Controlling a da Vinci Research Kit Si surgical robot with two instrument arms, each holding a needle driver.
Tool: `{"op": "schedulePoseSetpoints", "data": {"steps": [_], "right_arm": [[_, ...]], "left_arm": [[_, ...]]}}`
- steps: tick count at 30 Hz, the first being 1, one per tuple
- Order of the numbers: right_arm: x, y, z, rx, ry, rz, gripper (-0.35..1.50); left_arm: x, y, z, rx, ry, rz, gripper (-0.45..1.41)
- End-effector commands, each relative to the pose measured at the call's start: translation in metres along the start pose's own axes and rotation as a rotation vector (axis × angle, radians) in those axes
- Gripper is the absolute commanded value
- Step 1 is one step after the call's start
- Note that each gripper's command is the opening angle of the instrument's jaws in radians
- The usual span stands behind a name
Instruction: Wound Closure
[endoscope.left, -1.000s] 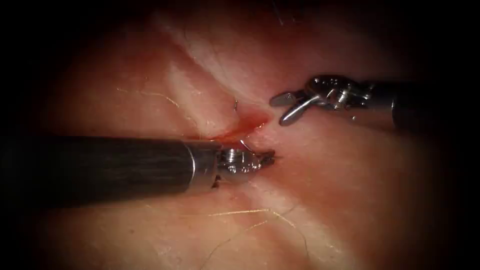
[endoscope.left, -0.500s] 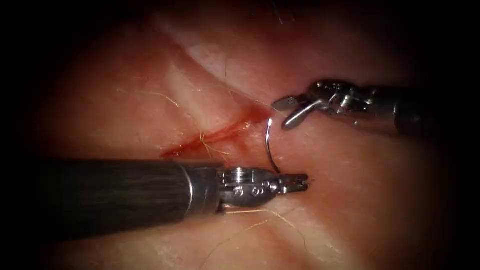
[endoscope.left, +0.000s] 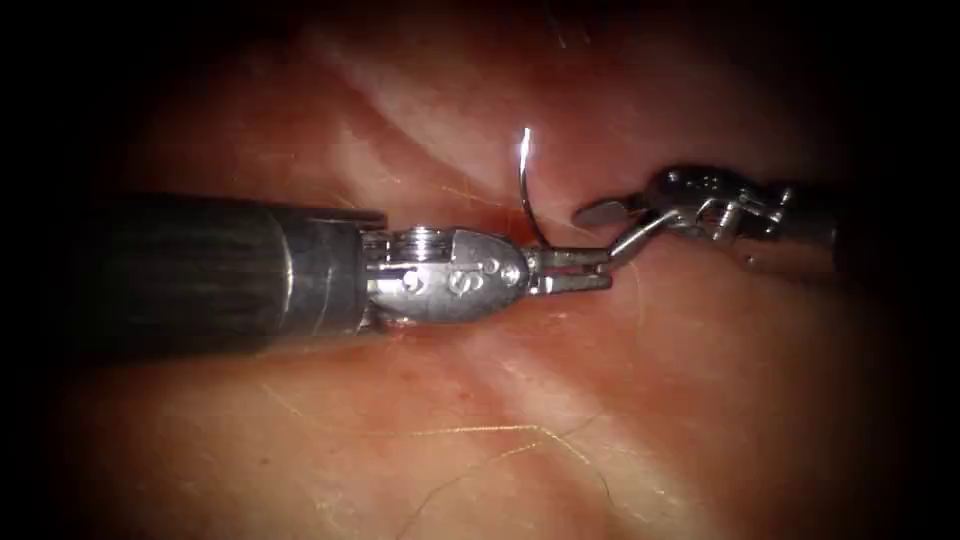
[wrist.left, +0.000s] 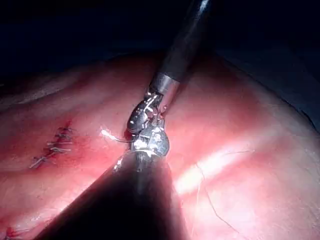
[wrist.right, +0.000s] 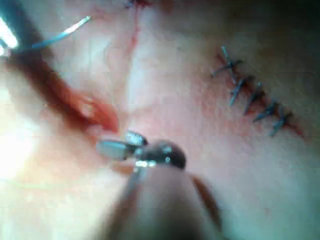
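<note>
Already free of the tissue (endoscope.left: 560, 400), the needle (endoscope.left: 527, 190) is standing pinched near its tail in the left tool (endoscope.left: 572, 270), beside the spread, empty right tool (endoscope.left: 612, 228), with one knotted stitch across the cut (wrist.right: 90, 112).

The left tool (wrist.left: 148, 141) holds the curved needle (wrist.left: 112, 137), whose bright tip juts out beside it, clear of the tissue (wrist.left: 240, 130). The right tool (wrist.left: 142, 114) sits just beyond, almost touching. A row of stitches (wrist.left: 54, 146) lies well off to the needle's side.

The tissue (endoscope.left: 560, 400) carries everything here — pale streaks cross its pink surface, loose fine threads (endoscope.left: 480, 430) lie on it, and a row of stitches (wrist.right: 252, 97) closes one stretch.
</note>
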Motion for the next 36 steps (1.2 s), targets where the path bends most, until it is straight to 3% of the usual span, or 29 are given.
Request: {"op": "schedulePoseSetpoints", "data": {"steps": [1, 3, 6, 8, 17, 26, 36], "right_arm": [[0.0015, -0.0001, -0.0001, -0.029, 0.002, -0.038, 1.09], [0.0029, -0.0011, -0.0009, -0.056, 0.012, -0.031, 1.16], [0.005, -0.0031, -0.0019, -0.116, 0.071, -0.015, 1.11], [0.0053, -0.0035, -0.0017, -0.126, 0.084, -0.019, 1.09], [0.0055, -0.0062, 0.0028, -0.225, 0.148, -0.021, 1.2], [0.0043, -0.0035, 0.0088, -0.272, 0.17, -0.036, 1.03], [0.0029, 0.0001, 0.012, -0.3, 0.162, -0.064, 1.01]], "left_arm": [[0.0006, -0.0007, -0.0003, 0.008, 0.008, 0.005, -0.45], [0.0014, -0.0014, -0.0022, 0.022, 0.014, 0.01, -0.45], [0.0027, -0.0025, -0.0059, 0.054, 0.037, 0.006, -0.45], [0.003, -0.0028, -0.0065, 0.061, 0.044, 0.007, -0.45], [0.0019, -0.0028, -0.0091, 0.059, 0.042, 0.014, -0.45], [0.0002, -0.0016, -0.0091, 0.044, 0.048, 0.039, -0.45], [0.0001, -0.0016, -0.0096, 0.04, 0.05, 0.04, -0.45]]}}
